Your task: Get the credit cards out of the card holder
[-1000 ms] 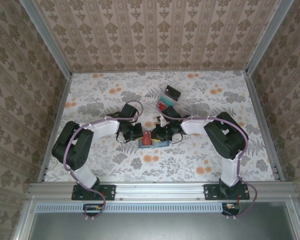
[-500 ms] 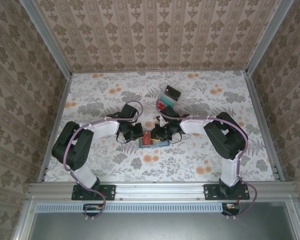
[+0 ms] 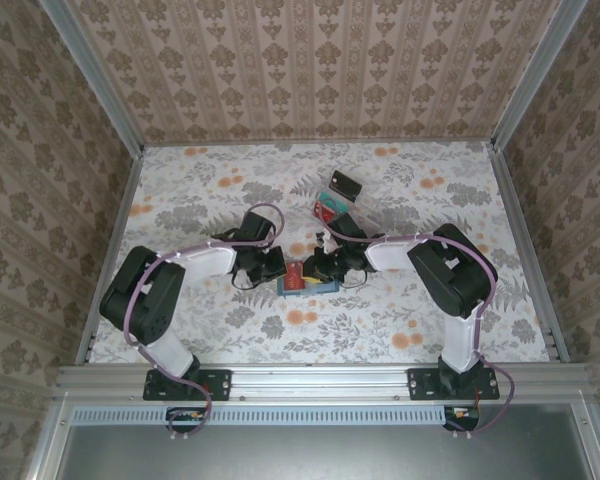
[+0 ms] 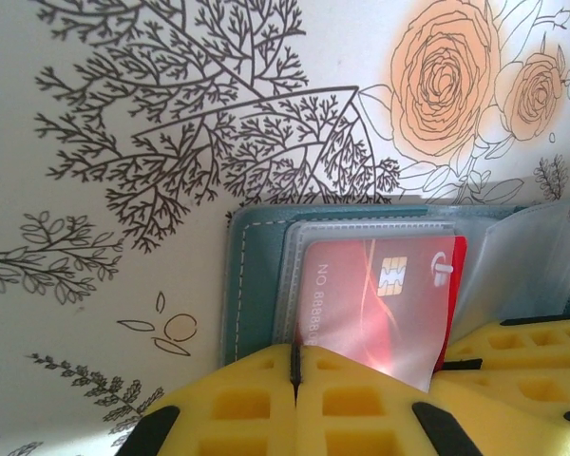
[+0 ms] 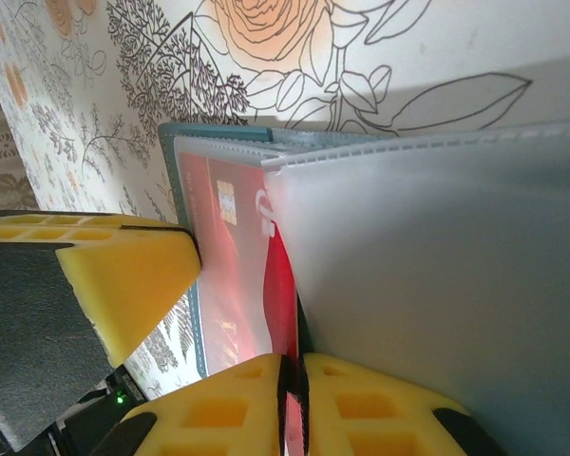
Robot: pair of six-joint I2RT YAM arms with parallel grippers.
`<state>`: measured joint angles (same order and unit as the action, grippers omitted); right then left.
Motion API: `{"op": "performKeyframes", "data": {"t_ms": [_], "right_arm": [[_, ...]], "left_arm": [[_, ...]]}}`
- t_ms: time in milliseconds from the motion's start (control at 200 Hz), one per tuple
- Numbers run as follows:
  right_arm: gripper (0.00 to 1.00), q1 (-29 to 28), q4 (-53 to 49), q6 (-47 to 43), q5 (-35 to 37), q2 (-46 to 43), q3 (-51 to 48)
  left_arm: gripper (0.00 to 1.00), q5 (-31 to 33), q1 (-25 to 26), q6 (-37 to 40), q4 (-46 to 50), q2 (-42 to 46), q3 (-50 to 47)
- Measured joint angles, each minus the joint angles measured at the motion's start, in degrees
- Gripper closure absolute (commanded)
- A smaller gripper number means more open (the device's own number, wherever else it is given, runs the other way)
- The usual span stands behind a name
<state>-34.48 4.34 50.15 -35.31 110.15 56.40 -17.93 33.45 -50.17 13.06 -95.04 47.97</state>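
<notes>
Left hand (image 4: 294,372) shifted slightly; red card (image 4: 375,294) lies in teal card holder (image 4: 252,275).

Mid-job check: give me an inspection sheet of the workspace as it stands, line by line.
Surface: table under a floral cloth.
Job's things: card holder lies open; red card sits in its clear sleeve, one edge sticking out.
Clutter: clear box and small dark item farther back.
Grippers: left gripper shut, at the holder's edge; right gripper partly open, apparently on the red card's exposed edge.
Cables: purple cable runs along each arm.
Surroundings: wallpapered walls; metal frame at the near edge.
</notes>
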Motion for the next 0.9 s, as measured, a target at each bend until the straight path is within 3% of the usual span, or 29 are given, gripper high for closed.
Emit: {"op": "performKeyframes", "data": {"t_ms": [180, 255, 440, 900], "right_arm": [[0.94, -0.57, -2.78, -1.36, 1.86, 0.02, 1.20], [1.00, -0.72, -3.78, -1.95, 2.45, 0.02, 1.66], [1.00, -1.33, -5.16, -3.15, 4.17, -0.92, 1.73], [1.00, -0.17, -9.88, -5.25, 6.93, -4.46, 0.37]], "left_arm": [[0.95, 0.76, 0.33, -1.09, -1.05, 0.57, -0.74], [0.90, 0.98, 0.35, -1.27, -1.14, 0.61, -0.74], [0.75, 1.68, 1.31, -0.33, 0.66, 0.68, 0.85], [0.74, -0.09, 2.10, 0.94, 5.14, 0.66, 1.77]]}}
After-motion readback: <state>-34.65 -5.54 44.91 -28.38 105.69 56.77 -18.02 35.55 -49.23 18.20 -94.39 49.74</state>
